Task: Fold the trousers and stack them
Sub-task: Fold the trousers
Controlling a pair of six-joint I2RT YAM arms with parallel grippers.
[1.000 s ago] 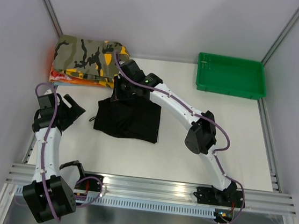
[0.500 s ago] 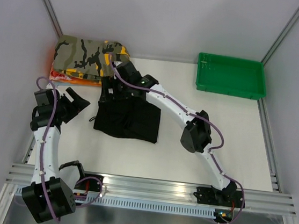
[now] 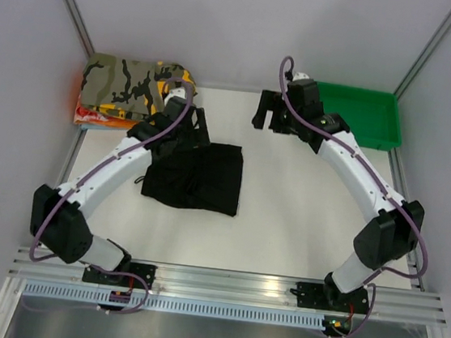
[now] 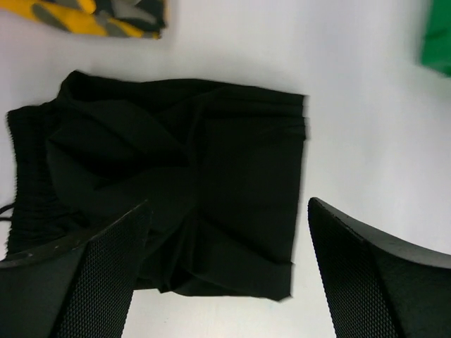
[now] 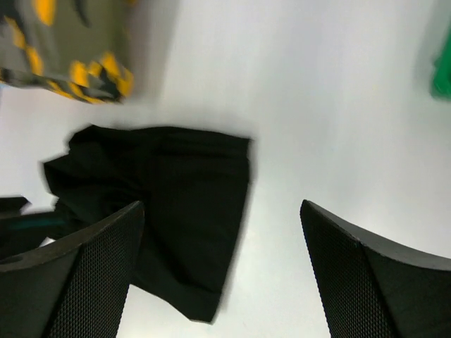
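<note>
The black trousers (image 3: 196, 178) lie folded in a rough square on the white table, left of centre. My left gripper (image 3: 188, 128) hovers over their far edge, jaws wide and empty. In the left wrist view the trousers (image 4: 176, 190) lie flat below my left gripper (image 4: 227, 204), creased, with the waistband at the left. My right gripper (image 3: 266, 112) hangs open and empty above the table's back middle, well clear of the cloth. Seen from the right wrist, the trousers (image 5: 162, 204) lie below and left of my right gripper (image 5: 222, 204).
A folded camouflage garment (image 3: 133, 85) in olive, black and orange sits at the back left corner, just behind the trousers. A green tray (image 3: 347, 138) stands at the back right. Grey walls enclose the table on three sides.
My right gripper opened, let go of the trousers and swung up to the back right. My left arm reached from the left side over the trousers' far edge.
</note>
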